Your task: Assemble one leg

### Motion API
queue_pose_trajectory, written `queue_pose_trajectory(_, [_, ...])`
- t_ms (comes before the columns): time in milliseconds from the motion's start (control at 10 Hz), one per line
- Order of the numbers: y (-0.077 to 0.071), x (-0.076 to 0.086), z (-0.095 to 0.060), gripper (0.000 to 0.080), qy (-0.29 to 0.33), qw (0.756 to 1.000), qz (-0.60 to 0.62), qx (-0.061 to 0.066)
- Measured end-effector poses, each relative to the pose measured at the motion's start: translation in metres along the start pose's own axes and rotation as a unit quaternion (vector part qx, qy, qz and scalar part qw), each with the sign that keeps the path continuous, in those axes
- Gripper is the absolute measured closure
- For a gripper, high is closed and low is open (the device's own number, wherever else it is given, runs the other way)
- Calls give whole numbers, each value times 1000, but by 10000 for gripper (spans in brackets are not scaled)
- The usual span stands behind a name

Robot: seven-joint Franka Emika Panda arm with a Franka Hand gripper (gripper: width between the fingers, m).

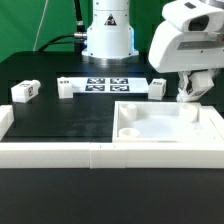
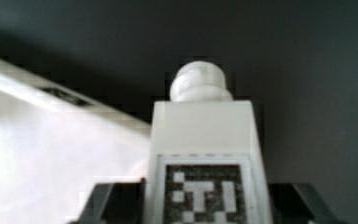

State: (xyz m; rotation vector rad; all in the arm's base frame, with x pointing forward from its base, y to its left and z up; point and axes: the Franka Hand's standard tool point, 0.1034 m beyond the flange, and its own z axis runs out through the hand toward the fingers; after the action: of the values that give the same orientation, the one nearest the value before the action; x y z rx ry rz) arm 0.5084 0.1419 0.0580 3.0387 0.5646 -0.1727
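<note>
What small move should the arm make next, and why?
Probably nudge the leg over the white panel. The gripper is shut on the leg, near the panel's far edge on the exterior view's right, but the wrist view shows black table beyond the leg's rounded peg.

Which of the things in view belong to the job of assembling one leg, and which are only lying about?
For the job: the leg held in the gripper; the square panel with round recesses, probably where the leg goes.

Lying about: three spare legs on the table; the marker board; the border rails.
</note>
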Motion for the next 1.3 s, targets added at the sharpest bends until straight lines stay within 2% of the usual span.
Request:
queue_pose_trajectory(100, [-1, -2, -1, 509, 39, 999, 1, 2])
queue_pose_trajectory(200, [-3, -13, -1, 509, 34, 999, -1, 1])
queue_pose_trajectory(400, [2, -12, -8, 509, 31, 1000, -4, 0])
queue_pose_trajectory(500, [5, -12, -16, 509, 30, 1000, -2, -2])
queue_pose_trajectory(700, [9, -2, -32, 509, 50, 999, -2, -5])
queue_pose_trajectory(900, [9, -2, -30, 509, 52, 999, -2, -4])
queue_pose_trajectory(1000, [9, 9, -34, 509, 118, 993, -2, -2])
queue_pose_trajectory(1100, [12, 7, -34, 509, 148, 989, -11, -3])
queue_pose_trajectory(1200, [22, 18, -45, 509, 193, 981, -17, -7])
queue_pose_trajectory(1300, [32, 23, -51, 509, 181, 983, -15, -8])
